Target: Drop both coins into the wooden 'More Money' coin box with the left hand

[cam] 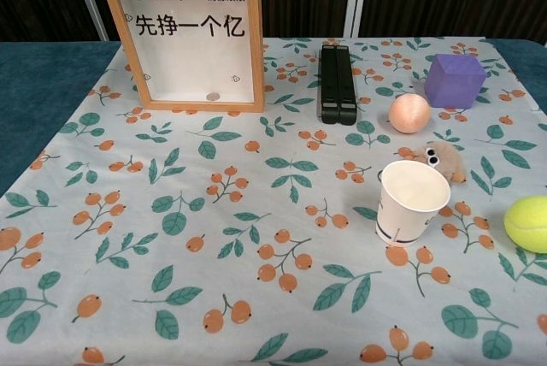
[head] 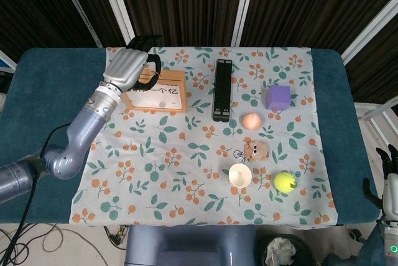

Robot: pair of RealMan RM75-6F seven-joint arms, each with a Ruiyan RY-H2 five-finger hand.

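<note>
The left hand [head: 129, 65] is up over the back left corner of the wooden coin box [head: 155, 91], its dark fingers [head: 144, 42] curled forward past the top edge. From here I cannot tell whether anything is held between them. The box stands upright on the flowered cloth [head: 186, 173] that covers the desk, its front facing the robot. Through that front, one coin [cam: 214, 97] lies at the bottom, right of centre. The right hand [head: 389, 182] is held level above desk height off the desk's right edge, fingers loosely apart, holding nothing. To the right of the box lies a black folded stand [head: 222, 89], then a purple cube [head: 278, 97], a peach-coloured ball [head: 250, 120], a small plush toy [head: 254, 150], a paper cup [head: 240, 175] and a tennis ball [head: 285, 182].
</note>
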